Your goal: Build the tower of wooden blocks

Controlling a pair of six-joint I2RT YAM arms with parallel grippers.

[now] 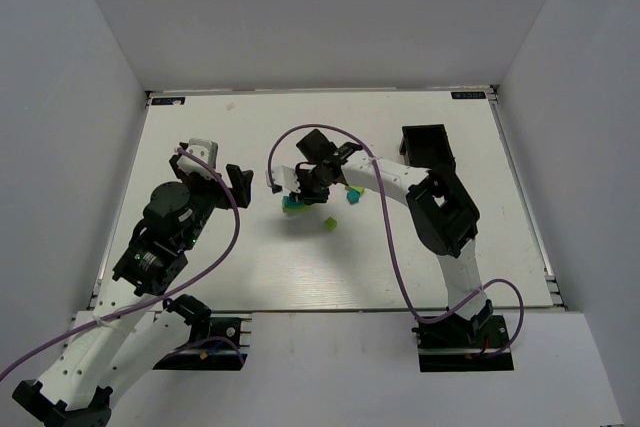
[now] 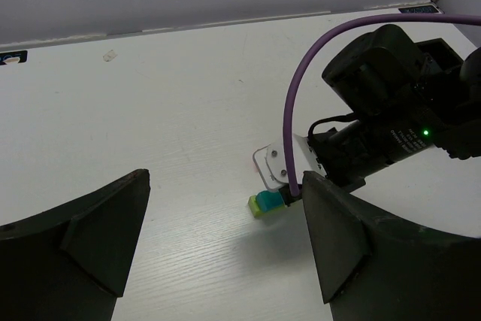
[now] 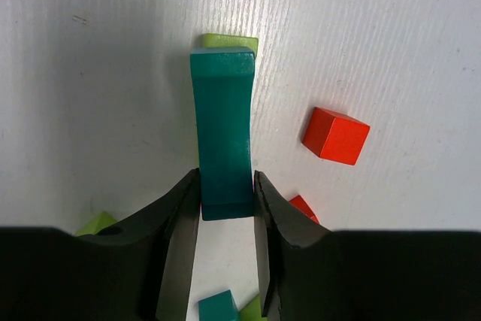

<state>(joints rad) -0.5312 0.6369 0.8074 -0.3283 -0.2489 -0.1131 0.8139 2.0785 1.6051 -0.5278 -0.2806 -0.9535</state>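
Observation:
In the right wrist view my right gripper (image 3: 225, 184) is shut on a teal bar (image 3: 222, 125), which lies lengthwise on top of a lime-green bar (image 3: 229, 40); only the far end of the lime bar shows. In the top view this small stack (image 1: 292, 204) sits at the table's middle under the right gripper (image 1: 299, 191). The left wrist view shows the teal on lime stack (image 2: 267, 202) resting on the table. My left gripper (image 1: 240, 185) is open and empty, left of the stack, its jaws wide apart (image 2: 225, 249).
Loose blocks lie round the stack: a red cube (image 3: 336, 135), a second red piece (image 3: 303, 207), a teal cube (image 3: 219, 307), lime pieces (image 3: 98, 223). The top view shows a lime block (image 1: 329, 224) and a teal cube (image 1: 352, 195). A black bin (image 1: 425, 142) stands back right.

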